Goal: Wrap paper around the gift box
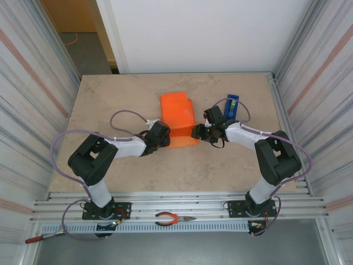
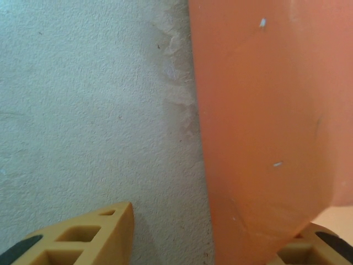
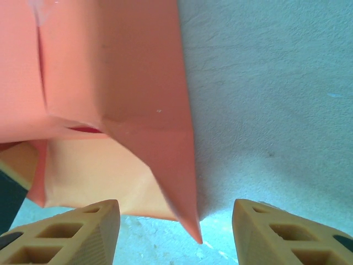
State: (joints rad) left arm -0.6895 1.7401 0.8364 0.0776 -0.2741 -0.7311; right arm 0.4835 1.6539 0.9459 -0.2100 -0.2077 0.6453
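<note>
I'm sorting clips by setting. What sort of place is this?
Probably a robot test cell in a lab or workshop: the left arm and right arm are bolted to an aluminium rail, corrugated metal walls close in the table, and pliers lie on the rail.

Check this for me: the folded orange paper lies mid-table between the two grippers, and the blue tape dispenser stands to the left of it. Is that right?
Not quite. The top external view shows the blue tape dispenser standing to the right of the orange paper, just beyond the right gripper. The rest holds: the folded paper lies mid-table between the left gripper and the right gripper.
</note>
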